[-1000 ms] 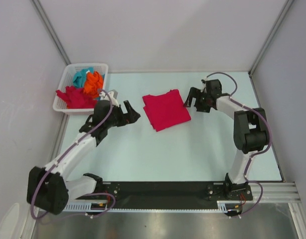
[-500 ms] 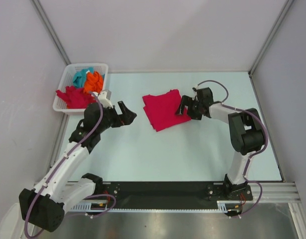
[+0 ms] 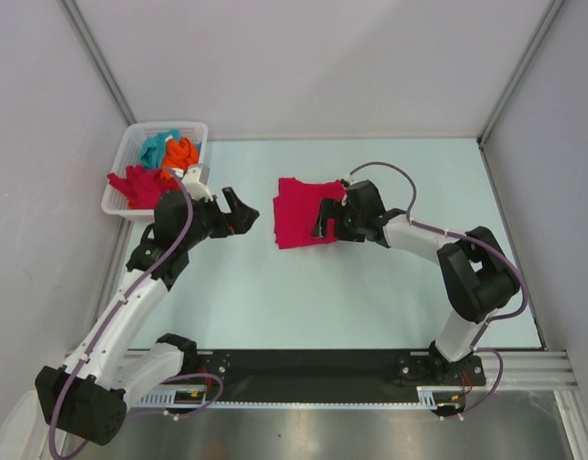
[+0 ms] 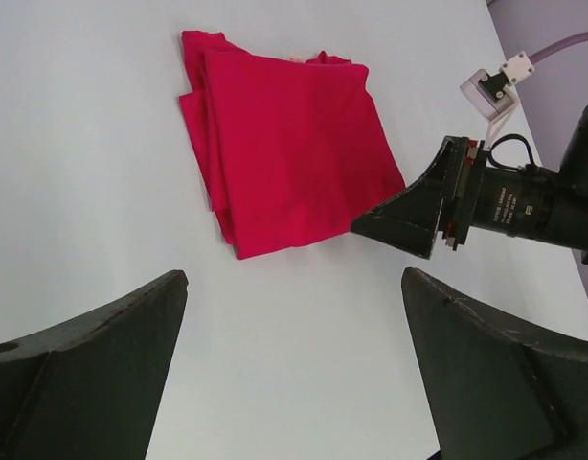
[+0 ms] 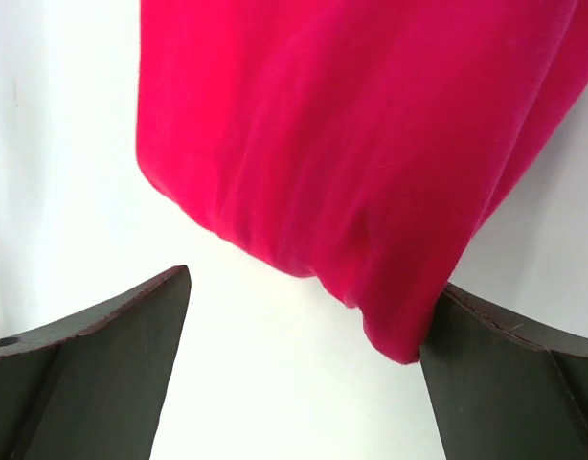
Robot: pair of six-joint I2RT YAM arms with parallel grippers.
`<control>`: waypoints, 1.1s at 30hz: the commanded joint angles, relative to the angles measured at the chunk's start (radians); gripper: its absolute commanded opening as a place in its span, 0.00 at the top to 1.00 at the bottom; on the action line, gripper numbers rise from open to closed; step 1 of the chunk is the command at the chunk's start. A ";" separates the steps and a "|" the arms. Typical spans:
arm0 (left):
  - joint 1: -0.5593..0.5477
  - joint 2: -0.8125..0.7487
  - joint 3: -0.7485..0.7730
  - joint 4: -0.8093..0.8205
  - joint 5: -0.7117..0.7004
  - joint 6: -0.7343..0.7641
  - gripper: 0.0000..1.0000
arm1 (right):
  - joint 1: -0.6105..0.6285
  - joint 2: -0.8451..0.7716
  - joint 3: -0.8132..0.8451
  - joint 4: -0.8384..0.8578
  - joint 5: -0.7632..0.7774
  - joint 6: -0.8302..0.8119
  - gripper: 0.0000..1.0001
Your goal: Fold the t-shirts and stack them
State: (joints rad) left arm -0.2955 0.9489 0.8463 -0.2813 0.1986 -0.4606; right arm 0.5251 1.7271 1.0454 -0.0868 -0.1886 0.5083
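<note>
Folded crimson t-shirt (image 3: 296, 213) at desk (image 3: 304, 297) centre; spare t-shirts (image 3: 158, 168) in basket (image 3: 119, 201) at 10 o'clock. right end effector (image 3: 325, 222) wide open, empty, at shirt's 3 o'clock edge. left end effector (image 3: 238, 211) open, empty, at 9 o'clock. Cloth light, limp, likely slides; pinch all layers at folded edge

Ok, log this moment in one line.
left gripper open, empty | right gripper open at folded red shirt edge | other shirts in basket

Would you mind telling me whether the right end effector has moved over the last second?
Yes. The right end effector has travelled left, toward the white basket, from beside the folded red t-shirt to over its right edge.
</note>
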 commanded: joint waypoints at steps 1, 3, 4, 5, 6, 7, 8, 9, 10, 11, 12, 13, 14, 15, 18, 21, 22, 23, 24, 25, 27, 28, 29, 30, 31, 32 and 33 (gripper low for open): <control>0.019 0.007 0.034 0.011 0.036 0.028 0.00 | 0.013 -0.035 0.054 0.004 0.029 0.024 0.00; 0.024 0.014 0.048 0.010 0.062 0.031 0.00 | 0.018 -0.031 0.088 -0.114 0.092 0.027 0.00; 0.025 0.016 0.054 0.004 0.068 0.039 0.00 | 0.013 -0.041 0.108 -0.158 0.118 0.021 0.00; 0.027 0.019 0.060 -0.011 0.071 0.045 0.00 | 0.009 -0.053 0.114 -0.251 0.148 0.018 0.00; 0.033 0.021 0.075 -0.019 0.070 0.051 0.00 | -0.008 -0.073 0.116 -0.298 0.222 0.018 0.00; 0.035 0.022 0.083 -0.028 0.070 0.068 0.00 | -0.019 -0.098 0.108 -0.339 0.248 0.013 0.00; 0.041 0.024 0.094 -0.054 0.074 0.076 0.00 | -0.030 -0.162 0.099 -0.408 0.273 0.007 0.00; 0.059 0.030 0.117 -0.068 0.096 0.082 0.00 | -0.065 -0.199 0.084 -0.431 0.290 0.004 0.00; 0.070 0.034 0.126 -0.076 0.108 0.085 0.00 | -0.083 -0.237 0.068 -0.448 0.284 0.003 0.00; 0.082 0.036 0.141 -0.084 0.126 0.082 0.00 | -0.109 -0.318 0.036 -0.462 0.259 0.006 0.00; 0.105 0.039 0.145 -0.084 0.145 0.076 0.00 | -0.152 -0.357 0.016 -0.458 0.198 0.009 0.00; 0.114 0.044 0.146 -0.079 0.183 0.063 0.00 | -0.172 -0.400 -0.002 -0.443 0.139 0.010 0.00; 0.124 0.048 0.148 -0.062 0.197 0.054 0.00 | -0.184 -0.435 -0.045 -0.389 0.103 0.010 0.00; 0.145 0.056 0.146 -0.055 0.208 0.042 0.00 | -0.189 -0.507 -0.065 -0.351 0.042 -0.003 0.00; 0.199 0.091 0.151 -0.029 0.269 -0.030 0.00 | -0.189 -0.587 -0.140 -0.174 -0.055 -0.002 0.00; 0.245 0.113 0.172 -0.041 0.271 -0.047 0.00 | -0.185 -0.577 -0.145 -0.004 -0.159 0.004 0.00; 0.251 0.119 0.184 -0.059 0.257 -0.021 0.00 | -0.182 -0.546 -0.133 0.015 -0.172 0.004 0.00; 0.251 0.122 0.195 -0.091 0.218 0.000 0.00 | -0.168 -0.529 -0.118 0.031 -0.170 0.010 0.00; 0.251 0.120 0.201 -0.097 0.203 0.019 0.00 | -0.160 -0.511 -0.102 0.030 -0.131 0.019 0.00; 0.251 0.119 0.195 -0.098 0.181 0.039 0.00 | -0.154 -0.470 -0.075 0.033 -0.123 0.033 0.00; 0.251 0.102 0.165 -0.081 0.127 0.054 0.00 | -0.131 -0.437 -0.073 0.118 -0.152 0.097 0.00; 0.251 0.097 0.149 -0.065 0.118 0.077 0.00 | -0.117 -0.425 -0.093 0.174 -0.172 0.117 0.00; 0.251 0.088 0.117 -0.040 0.107 0.088 0.00 | -0.100 -0.385 -0.097 0.288 -0.181 0.128 0.00; 0.251 0.073 0.105 -0.033 0.064 0.094 0.00 | -0.056 -0.356 -0.085 0.306 -0.120 0.118 0.00; 0.251 0.065 0.100 -0.036 0.049 0.105 0.00 | -0.044 -0.324 -0.052 0.271 -0.059 0.110 0.00; 0.251 0.054 0.091 -0.039 0.038 0.114 0.00 | -0.034 -0.235 0.073 0.114 -0.016 0.076 0.00; 0.251 0.038 0.079 -0.036 0.012 0.112 0.00 | -0.021 -0.197 0.129 0.038 0.020 0.058 0.00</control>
State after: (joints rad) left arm -0.0498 1.0477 0.9581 -0.3527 0.3111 -0.4065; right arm 0.4454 1.3861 0.9543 0.0185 -0.2859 0.5934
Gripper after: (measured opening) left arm 0.996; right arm 0.995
